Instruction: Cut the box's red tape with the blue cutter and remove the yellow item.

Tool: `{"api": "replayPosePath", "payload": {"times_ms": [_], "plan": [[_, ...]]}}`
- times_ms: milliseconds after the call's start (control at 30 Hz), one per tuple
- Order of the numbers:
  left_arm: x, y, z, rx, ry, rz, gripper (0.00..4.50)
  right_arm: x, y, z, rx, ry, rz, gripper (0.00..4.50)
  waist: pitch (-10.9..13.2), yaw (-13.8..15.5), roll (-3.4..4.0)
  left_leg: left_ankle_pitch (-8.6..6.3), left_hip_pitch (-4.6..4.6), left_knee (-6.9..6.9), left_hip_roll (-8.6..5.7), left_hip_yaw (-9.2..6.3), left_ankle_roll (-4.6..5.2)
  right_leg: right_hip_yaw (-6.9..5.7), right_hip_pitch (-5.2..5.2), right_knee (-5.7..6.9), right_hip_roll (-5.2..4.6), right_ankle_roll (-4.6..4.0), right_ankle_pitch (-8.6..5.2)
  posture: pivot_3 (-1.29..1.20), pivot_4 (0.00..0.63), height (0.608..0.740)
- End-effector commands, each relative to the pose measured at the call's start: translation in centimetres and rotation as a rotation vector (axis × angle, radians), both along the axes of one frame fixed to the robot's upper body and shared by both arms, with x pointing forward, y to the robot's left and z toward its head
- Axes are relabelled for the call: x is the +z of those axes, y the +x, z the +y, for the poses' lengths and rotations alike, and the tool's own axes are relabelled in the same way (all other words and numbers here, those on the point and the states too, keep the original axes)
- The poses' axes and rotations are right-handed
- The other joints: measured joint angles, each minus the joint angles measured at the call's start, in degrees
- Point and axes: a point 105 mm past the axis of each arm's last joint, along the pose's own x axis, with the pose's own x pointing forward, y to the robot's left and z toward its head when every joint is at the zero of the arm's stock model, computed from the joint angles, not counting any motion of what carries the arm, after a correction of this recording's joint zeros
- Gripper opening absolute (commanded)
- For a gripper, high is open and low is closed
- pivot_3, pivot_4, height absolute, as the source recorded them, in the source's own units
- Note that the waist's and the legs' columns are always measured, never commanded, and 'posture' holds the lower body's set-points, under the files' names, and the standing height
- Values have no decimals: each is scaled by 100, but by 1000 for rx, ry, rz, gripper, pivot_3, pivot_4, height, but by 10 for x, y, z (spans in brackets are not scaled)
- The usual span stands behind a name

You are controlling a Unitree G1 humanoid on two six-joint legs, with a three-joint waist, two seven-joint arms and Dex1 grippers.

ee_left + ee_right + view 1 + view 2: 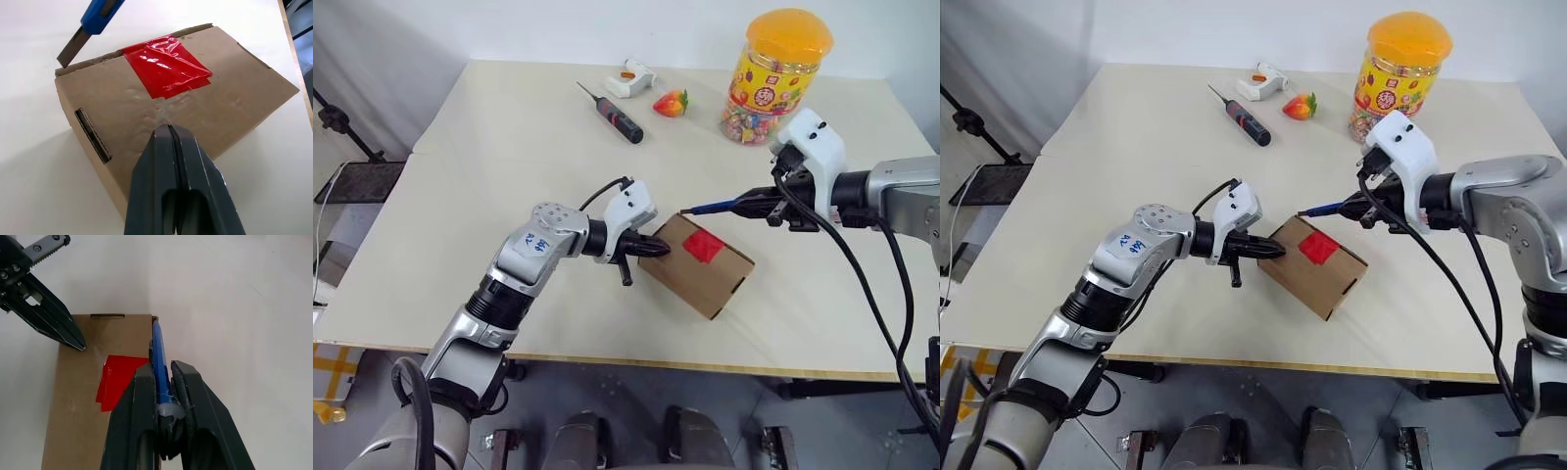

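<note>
On the pale tabletop (460, 196), the left tool (658, 248), fingers pressed shut and holding nothing, braces the small brown cardboard box (697, 265). Its red tape square (702, 245) lies just in front of the slim blue cutter (715, 207), clamped in the right tool (773, 208), blade at the box's far edge.

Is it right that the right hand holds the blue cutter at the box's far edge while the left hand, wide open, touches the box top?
Not quite. The left hand is shut, not wide open; the left wrist view shows its fingers pressed together with their tips against the box top. The rest stands: the right hand holds the blue cutter at the box's far edge, beside the red tape.
</note>
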Motion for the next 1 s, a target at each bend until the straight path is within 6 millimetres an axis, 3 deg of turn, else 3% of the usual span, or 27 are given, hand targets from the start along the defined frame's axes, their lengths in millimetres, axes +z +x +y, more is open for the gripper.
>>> {"api": "replayPosePath", "payload": {"times_ms": [33,267,633,1000], "plan": [[-4,4,1,25,26,6,0,6,-6,-2,11,-18,-26,156,0,-2,0,0,0,1,0,0,0,0,1,0,0,0,0,0,150,740],[-4,4,0,27,31,8,0,21,-9,1,26,16,-56,156,0,0,0,1,0,3,0,0,1,1,2,1,0,1,0,0,150,740],[-6,3,-2,19,35,8,0,-3,-10,-12,-28,-50,5,156,0,2,0,1,0,3,0,-1,2,0,2,2,-1,1,1,0,150,740],[-11,3,-3,35,49,24,0,-3,-18,-19,-17,-104,36,156,0,8,0,1,0,5,0,-2,2,1,3,1,-2,1,1,0,150,740]]}}
